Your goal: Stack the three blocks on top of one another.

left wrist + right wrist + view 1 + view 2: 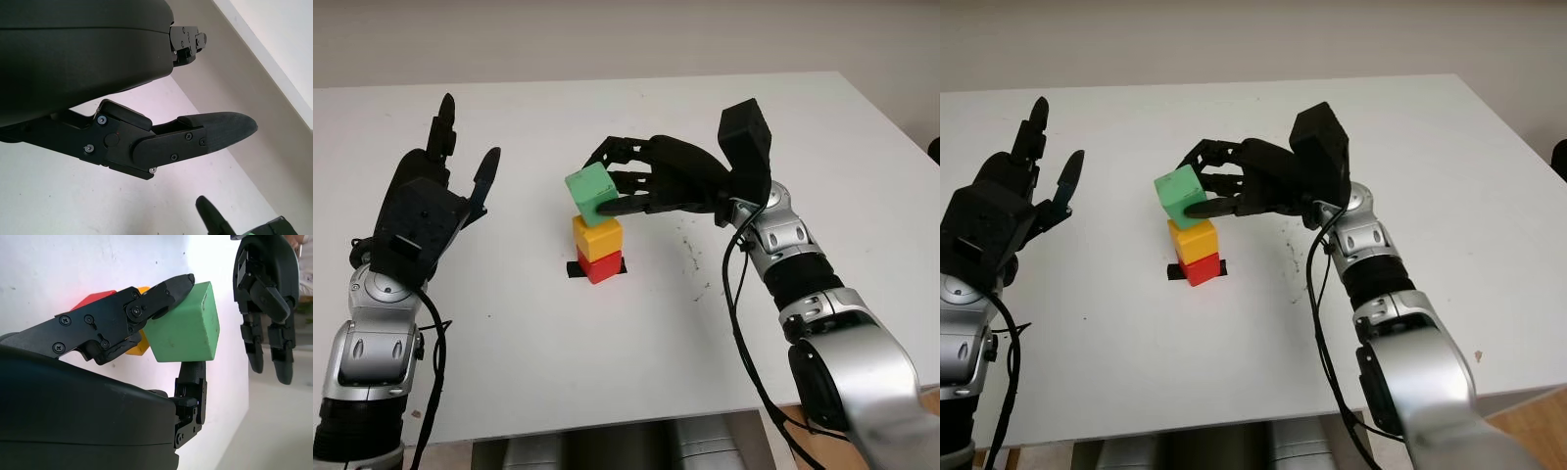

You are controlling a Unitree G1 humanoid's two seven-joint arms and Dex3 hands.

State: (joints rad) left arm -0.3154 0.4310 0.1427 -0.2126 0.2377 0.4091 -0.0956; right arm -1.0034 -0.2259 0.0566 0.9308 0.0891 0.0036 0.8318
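Fingers of the right hand grasp a tilted, smooth green cube above stacked yellow and red cubes; left hand open, raised at left.

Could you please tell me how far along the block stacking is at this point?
Done: the yellow block sits on the red block. In hand: the right robot hand holds the green block tilted, just above the yellow one. Left: level it, set it down and release. The left robot hand is open, raised off to the side.

A broad white surface fills the room's foreground, evenly lit, faintly smudged. Behind its far edge stands a plain pale wall. Wooden floor shows bottom right.
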